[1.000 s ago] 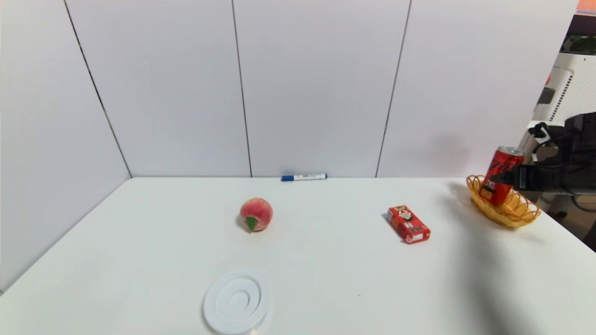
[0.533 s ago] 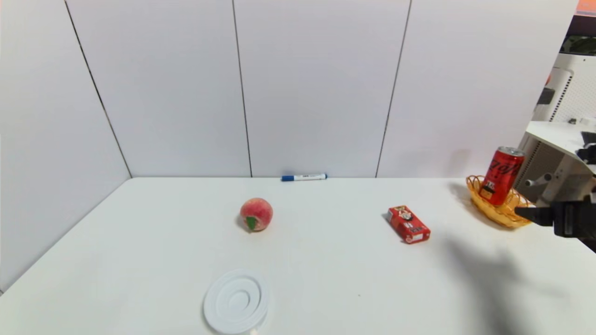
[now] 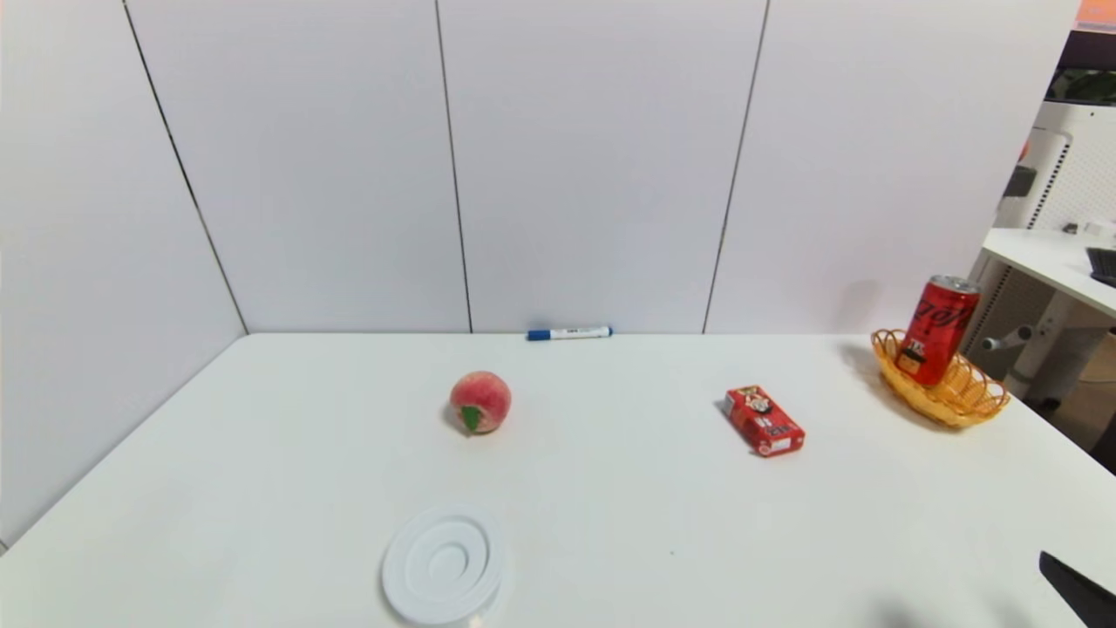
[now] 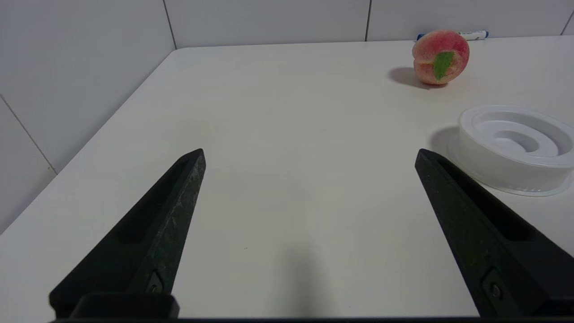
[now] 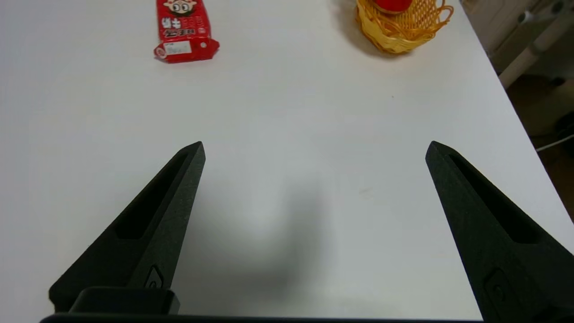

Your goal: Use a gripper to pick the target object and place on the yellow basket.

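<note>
The tall red drink can (image 3: 938,329) stands slightly tilted inside the yellow basket (image 3: 959,403) at the table's far right; only its red base (image 5: 393,4) shows in the right wrist view, above the basket's weave (image 5: 403,28). My right gripper (image 5: 314,150) hangs open over bare table near the front right edge, well short of the basket, nothing between its fingers; one fingertip (image 3: 1077,589) shows at the head view's lower right corner. My left gripper (image 4: 309,157) stands open and empty over the near left of the table.
A small flat red carton (image 3: 765,420) lies left of the basket. A peach (image 3: 479,401) sits mid-table, a white ridged disc (image 3: 445,564) near the front, and a blue-capped marker (image 3: 568,332) against the back wall. The table's right edge (image 5: 515,116) drops off beside the basket.
My right gripper has let go of the can, which stays in the basket, and has drawn back and down toward the table's front right corner. The left arm has not moved.
</note>
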Robot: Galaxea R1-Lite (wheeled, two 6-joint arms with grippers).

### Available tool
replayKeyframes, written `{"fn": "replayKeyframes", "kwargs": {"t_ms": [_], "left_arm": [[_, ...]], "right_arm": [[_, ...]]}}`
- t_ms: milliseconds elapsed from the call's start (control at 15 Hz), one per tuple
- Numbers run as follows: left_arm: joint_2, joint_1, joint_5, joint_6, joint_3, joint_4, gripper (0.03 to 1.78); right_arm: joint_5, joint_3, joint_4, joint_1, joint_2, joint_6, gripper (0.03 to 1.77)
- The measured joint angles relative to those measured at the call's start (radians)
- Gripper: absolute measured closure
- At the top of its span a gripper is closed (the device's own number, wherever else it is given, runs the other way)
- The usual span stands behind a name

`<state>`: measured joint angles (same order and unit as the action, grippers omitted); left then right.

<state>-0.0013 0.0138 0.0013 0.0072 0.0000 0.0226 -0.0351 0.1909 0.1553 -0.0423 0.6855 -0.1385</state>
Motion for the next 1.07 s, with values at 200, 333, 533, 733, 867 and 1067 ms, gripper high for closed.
{"fn": "replayKeyframes", "kwargs": {"t_ms": [200,333,533,733,867,1067], "left_arm": [[0.000,0.000,0.000,0.000,0.000,0.000,0.12],[0.000,0.000,0.000,0.000,0.000,0.000,0.12],[0.000,0.000,0.000,0.000,0.000,0.000,0.12],[0.000,0.000,0.000,0.000,0.000,0.000,0.12],[0.000,0.000,0.000,0.000,0.000,0.000,0.12],[0.000,0.000,0.000,0.000,0.000,0.000,0.12]], "right_arm": [[-0.013,-0.122,-0.003,0.039,-0.245,0.004,0.11],[0.016,-0.172,-0.024,0.046,-0.383,0.018,0.11],[0.052,-0.189,-0.091,0.044,-0.559,0.060,0.11],[0.057,-0.190,-0.079,0.041,-0.652,0.113,0.11],[0.049,-0.190,-0.079,0.041,-0.675,0.134,0.11],[0.039,-0.190,-0.079,0.041,-0.687,0.154,0.11]]}}
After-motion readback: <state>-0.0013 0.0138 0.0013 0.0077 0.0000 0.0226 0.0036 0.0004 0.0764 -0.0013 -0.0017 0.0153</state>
